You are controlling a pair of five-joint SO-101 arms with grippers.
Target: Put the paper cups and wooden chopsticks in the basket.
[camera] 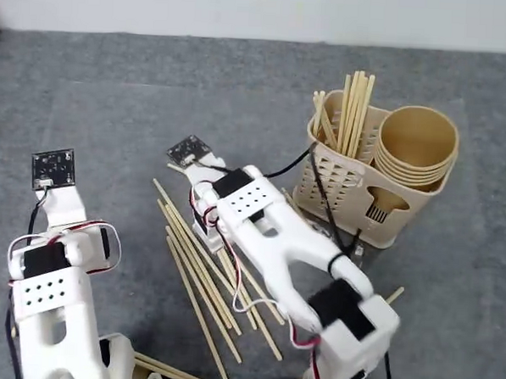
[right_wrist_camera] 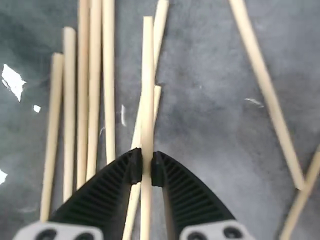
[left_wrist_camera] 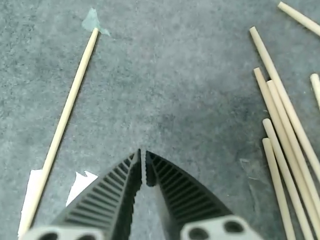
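At the left, the left arm (camera: 49, 272) is standing folded over the mat (camera: 138, 115), its wrist pointing down and away from its base. The left gripper (left_wrist_camera: 142, 159) is hanging just above bare mat with its jaws pressed almost together and nothing between them. One stick (left_wrist_camera: 65, 117) is lying well off to one side of it, with white scraps (left_wrist_camera: 80, 182) beside that stick's near end. A row of other sticks is lying off to the gripper's other side, none touching it.

In the middle, the pile (camera: 202, 276) of loose chopsticks is lying fanned out on the mat between the two arms. The right arm (camera: 276, 242) is stretching from its base at the lower right, up and leftward over the pile, its wrist bending down onto the sticks. The right gripper (right_wrist_camera: 145, 167) is pinching a single chopstick (right_wrist_camera: 147, 75) narrowly between its jaws. That chopstick is running straight out past the fingertips and crossing over another one beneath it. More sticks are lying parallel alongside it, not gripped.

At the right, the basket (camera: 347, 182) is standing upright just beyond the right arm. A bundle (camera: 352, 110) of chopsticks is standing on end in its left compartment, and the stacked cups (camera: 416, 147) are sitting in its right one.
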